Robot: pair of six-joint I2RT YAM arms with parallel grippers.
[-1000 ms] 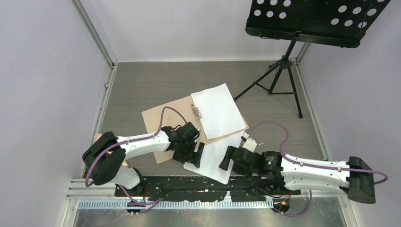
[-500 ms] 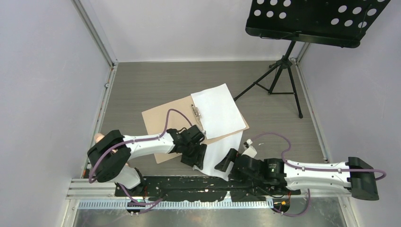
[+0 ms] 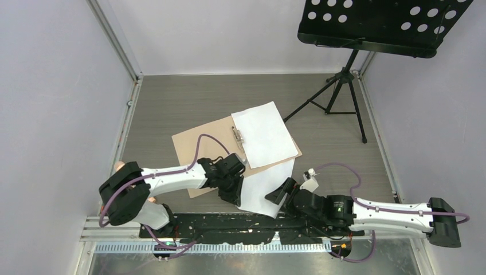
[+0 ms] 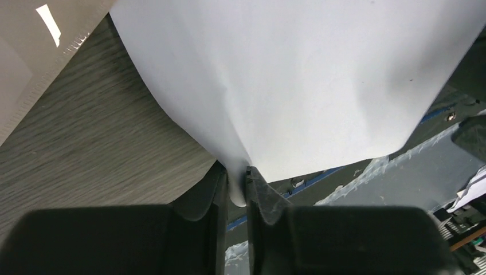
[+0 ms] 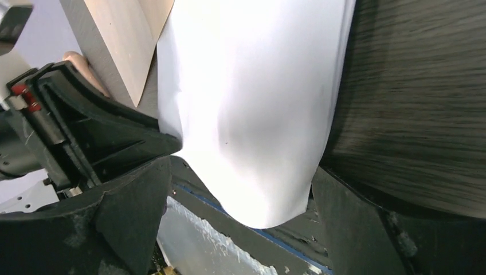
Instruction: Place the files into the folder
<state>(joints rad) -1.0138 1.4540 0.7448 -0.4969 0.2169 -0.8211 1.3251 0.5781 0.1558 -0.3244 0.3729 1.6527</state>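
Grey table [image 3: 172, 100] with folder [image 3: 198, 144], tripod [image 3: 345, 74]

White files [image 3: 263, 134], tan folder [image 3: 186, 146], grey wood-grain table [image 3: 183, 103], black perforated music stand [image 3: 372, 23]

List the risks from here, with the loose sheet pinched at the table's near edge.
1. The left pincer holds only a thin strip at the edge of the loose sheet; a pull could slip or crease it.
2. The sheet overhangs the table, so a lost grip may drop it.
3. The right pincer stands open astride the sheet's near end; the paper could snag there.
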